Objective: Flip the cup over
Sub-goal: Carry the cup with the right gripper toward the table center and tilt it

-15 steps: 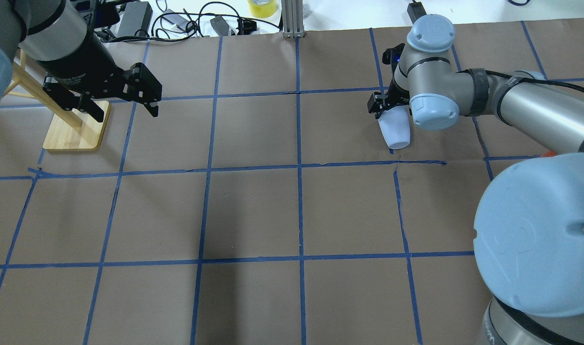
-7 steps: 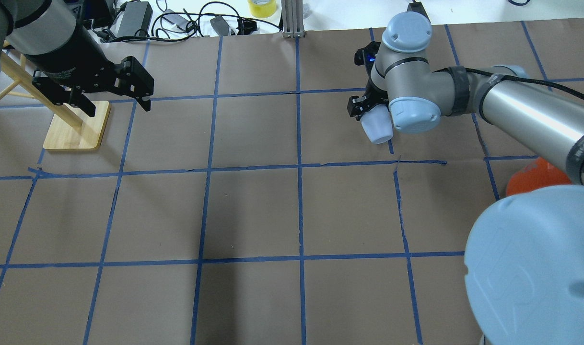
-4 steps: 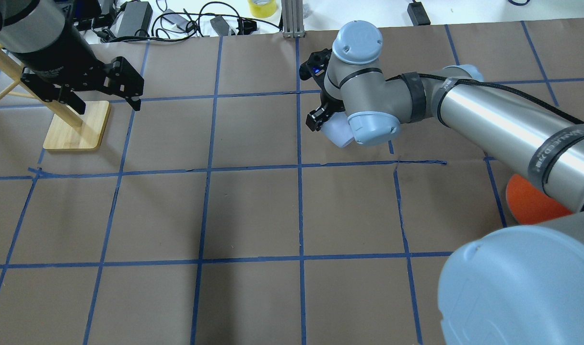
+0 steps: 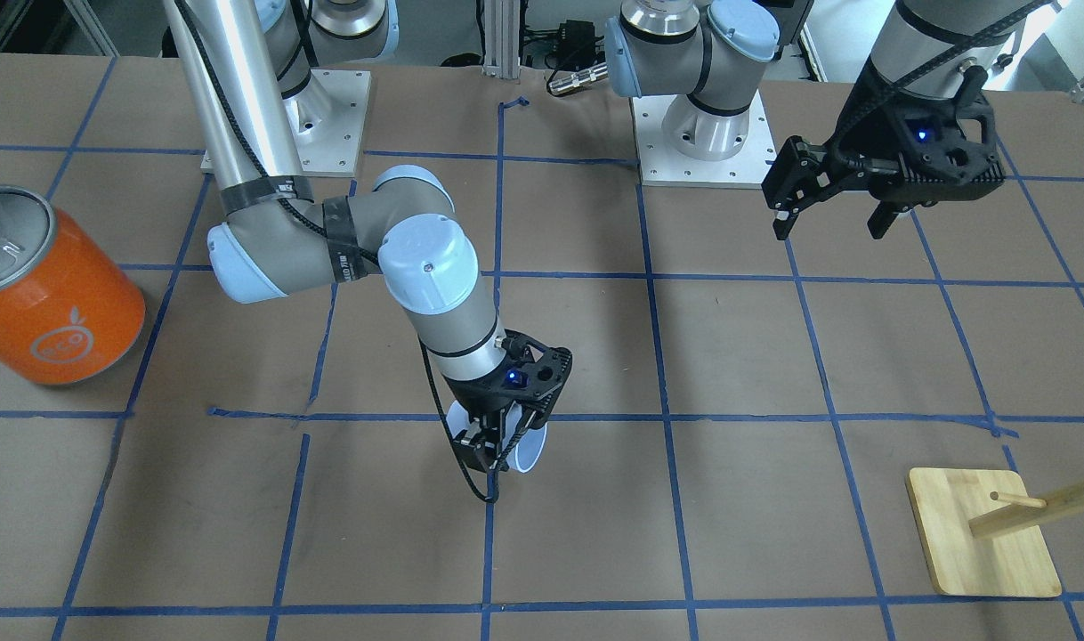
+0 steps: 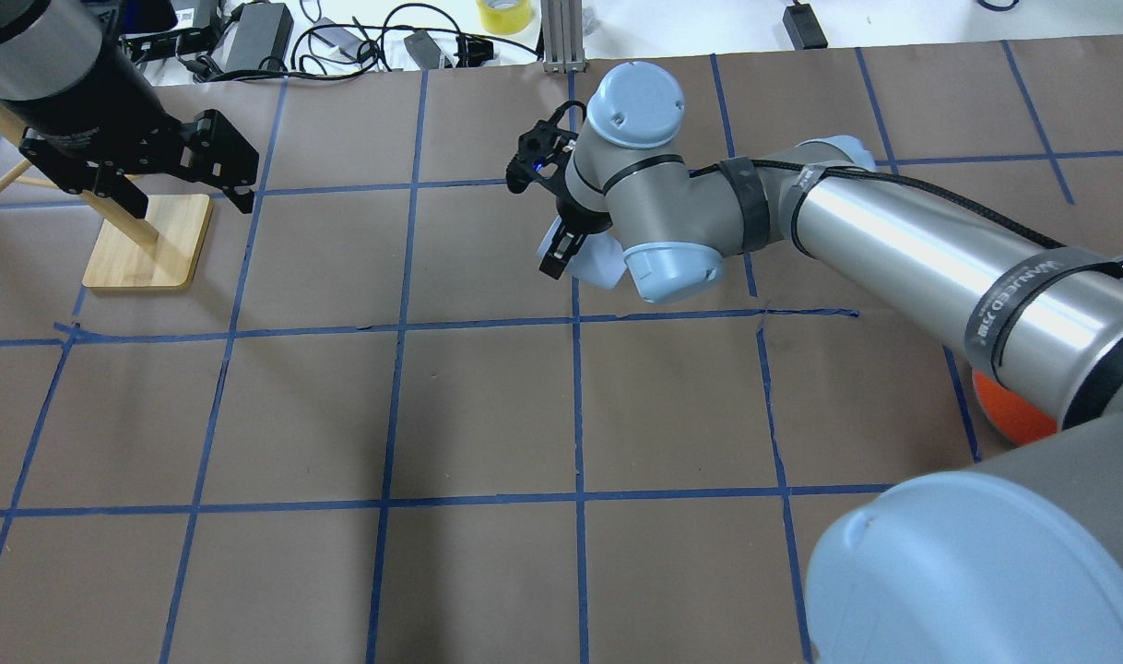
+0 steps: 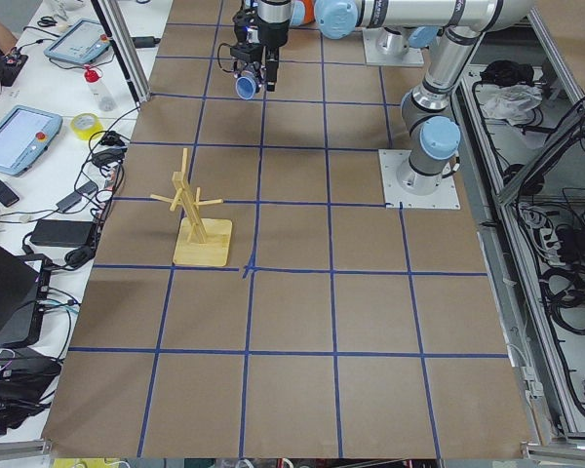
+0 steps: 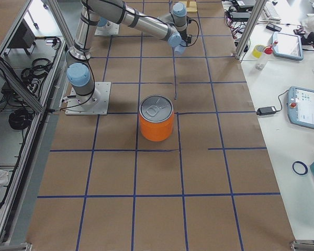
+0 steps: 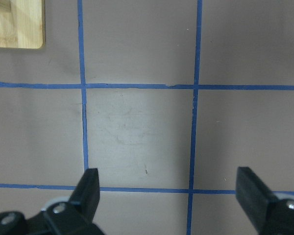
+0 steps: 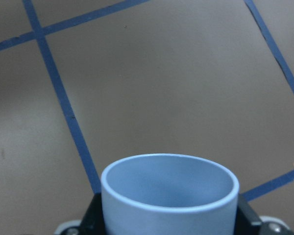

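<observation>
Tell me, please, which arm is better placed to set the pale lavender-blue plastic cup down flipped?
Right: the right gripper is shut on the small pale lavender-blue plastic cup, while the left gripper hangs open and empty near the wooden stand.

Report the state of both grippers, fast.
Left gripper: open, jaws spread wide, holding nothing.
Right gripper: closed on the cup, held clear of the table.

Bright, even light; soft shadows; sharp focus.
</observation>
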Robot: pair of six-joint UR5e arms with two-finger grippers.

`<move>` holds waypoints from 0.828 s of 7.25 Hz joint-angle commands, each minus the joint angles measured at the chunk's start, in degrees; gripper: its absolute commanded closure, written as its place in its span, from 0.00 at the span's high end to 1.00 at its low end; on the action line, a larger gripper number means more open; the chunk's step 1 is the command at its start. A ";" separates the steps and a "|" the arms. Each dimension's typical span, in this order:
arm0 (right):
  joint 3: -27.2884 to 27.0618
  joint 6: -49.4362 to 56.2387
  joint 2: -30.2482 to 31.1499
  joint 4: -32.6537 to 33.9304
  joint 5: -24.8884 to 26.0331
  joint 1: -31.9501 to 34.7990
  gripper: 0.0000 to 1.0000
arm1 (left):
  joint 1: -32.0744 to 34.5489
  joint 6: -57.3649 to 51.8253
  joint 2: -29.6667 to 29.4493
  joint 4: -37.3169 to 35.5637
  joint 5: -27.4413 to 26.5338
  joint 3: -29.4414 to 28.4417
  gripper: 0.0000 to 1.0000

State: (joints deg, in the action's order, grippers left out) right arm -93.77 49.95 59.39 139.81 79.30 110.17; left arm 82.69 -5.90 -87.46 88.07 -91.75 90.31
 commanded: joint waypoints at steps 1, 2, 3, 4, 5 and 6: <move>-0.45 7.25 -0.15 -0.51 4.78 2.40 0.10 | 0.01 0.01 0.01 0.00 -0.01 0.22 1.00; -0.28 9.53 -1.81 -0.07 5.77 4.33 0.10 | 0.01 0.01 0.09 0.00 0.08 0.30 1.00; 0.33 11.29 -3.48 0.63 5.86 4.70 0.10 | 0.01 0.01 0.18 0.00 0.08 0.48 1.00; 0.34 14.88 -3.84 0.72 5.78 4.70 0.11 | 0.01 0.01 0.18 -0.09 0.17 0.57 1.00; 0.34 15.35 -3.76 0.64 5.78 4.79 0.12 | 0.01 0.01 0.27 -0.09 0.17 0.65 1.00; 0.34 15.44 -3.58 0.63 5.34 4.87 0.12 | 0.01 0.01 0.27 -0.09 0.17 0.66 1.00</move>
State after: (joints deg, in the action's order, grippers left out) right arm -93.47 64.63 55.79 140.43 84.95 114.91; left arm 82.70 -5.89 -87.23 87.99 -91.60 90.91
